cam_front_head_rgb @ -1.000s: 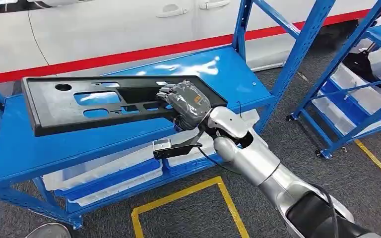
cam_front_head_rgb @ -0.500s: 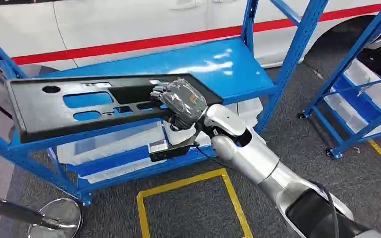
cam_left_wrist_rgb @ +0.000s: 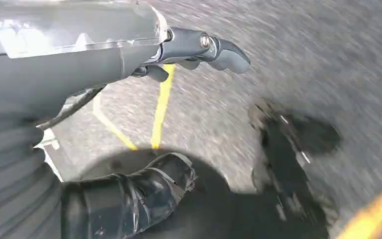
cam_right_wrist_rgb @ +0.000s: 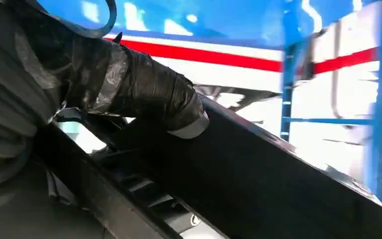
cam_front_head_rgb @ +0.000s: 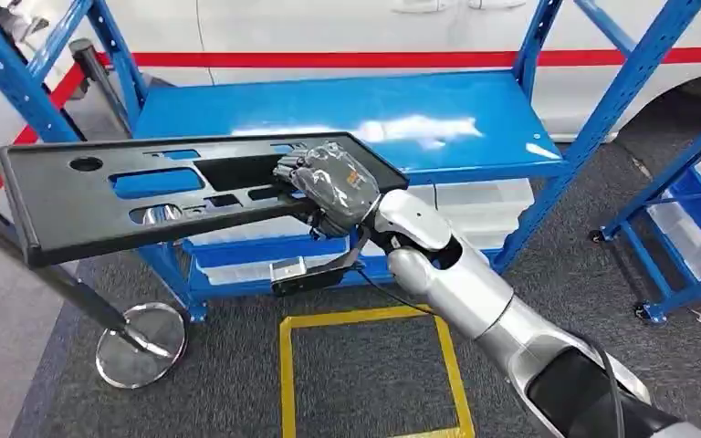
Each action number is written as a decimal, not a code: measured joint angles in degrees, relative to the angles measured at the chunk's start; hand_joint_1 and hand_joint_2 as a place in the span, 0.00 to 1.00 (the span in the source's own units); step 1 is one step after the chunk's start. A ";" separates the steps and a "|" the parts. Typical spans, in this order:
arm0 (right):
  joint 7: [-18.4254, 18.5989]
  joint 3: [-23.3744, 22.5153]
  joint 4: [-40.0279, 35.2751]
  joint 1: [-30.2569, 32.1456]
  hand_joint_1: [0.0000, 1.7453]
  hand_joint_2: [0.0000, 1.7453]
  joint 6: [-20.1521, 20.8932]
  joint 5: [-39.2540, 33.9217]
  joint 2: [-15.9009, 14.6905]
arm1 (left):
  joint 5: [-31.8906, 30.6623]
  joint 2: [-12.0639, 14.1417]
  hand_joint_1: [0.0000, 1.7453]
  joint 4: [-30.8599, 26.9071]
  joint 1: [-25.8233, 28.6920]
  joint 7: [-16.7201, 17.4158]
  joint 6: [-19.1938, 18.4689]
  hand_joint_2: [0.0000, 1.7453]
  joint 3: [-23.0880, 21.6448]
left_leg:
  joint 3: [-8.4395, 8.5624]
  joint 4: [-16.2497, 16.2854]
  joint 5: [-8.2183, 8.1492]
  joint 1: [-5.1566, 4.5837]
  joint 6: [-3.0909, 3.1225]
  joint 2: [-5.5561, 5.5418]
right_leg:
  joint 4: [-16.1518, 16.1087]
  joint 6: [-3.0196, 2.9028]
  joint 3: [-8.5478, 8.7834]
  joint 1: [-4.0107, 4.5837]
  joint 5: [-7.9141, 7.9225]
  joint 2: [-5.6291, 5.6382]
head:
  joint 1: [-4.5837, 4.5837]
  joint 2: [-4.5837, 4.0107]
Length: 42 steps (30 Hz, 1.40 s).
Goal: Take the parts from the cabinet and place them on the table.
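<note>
A long black plastic panel (cam_front_head_rgb: 82,205) with several cut-outs is held level in the air in the head view. It juts out to the left past the front of the blue rack. My right hand (cam_front_head_rgb: 329,187) grips it at its right end, fingers curled over the top edge. The right wrist view shows the thumb (cam_right_wrist_rgb: 149,94) pressed on the panel (cam_right_wrist_rgb: 278,184) from close behind. In the left wrist view my left hand (cam_left_wrist_rgb: 104,59) hangs over grey carpet, fingers apart, holding nothing.
The blue rack's shelf (cam_front_head_rgb: 347,114) is bare, with white bins (cam_front_head_rgb: 475,205) on the level below. A metal post on a round base (cam_front_head_rgb: 141,342) stands under the panel's left end. A yellow floor outline (cam_front_head_rgb: 365,319) lies in front. A second blue rack (cam_front_head_rgb: 685,201) stands at right.
The whole picture has shifted, so the camera has turned; the rack now sits further right. My right hand keeps its grip on the panel, which has come off the shelf.
</note>
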 joint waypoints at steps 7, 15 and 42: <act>0.26 0.63 -0.04 -0.16 1.00 1.00 -0.13 0.02 -0.33 | -0.24 -0.33 0.00 0.00 0.23 0.00 -0.09 1.00 0.00 | -7.07 2.59 3.77 -0.67 -0.54 -5.03 | -7.12 -2.60 10.66 0.93 0.82 5.21 | -0.11 0.00; 0.44 1.31 -0.44 -0.79 1.00 1.00 -0.50 0.13 -0.28 | -0.26 -0.07 0.00 0.00 0.44 -0.09 -0.02 1.00 0.31 | -10.73 9.56 -3.15 -0.17 -3.44 -1.97 | -10.73 -3.68 9.00 0.18 5.24 0.34 | -0.39 0.00; 5.11 6.12 0.59 -3.13 1.00 1.00 -2.99 1.38 3.38 | -4.72 2.51 0.00 -0.17 1.91 3.15 -3.08 1.00 2.41 | -7.63 1.33 6.86 -0.04 -3.07 -8.91 | -9.57 -3.02 11.19 0.88 2.58 3.46 | -0.24 0.00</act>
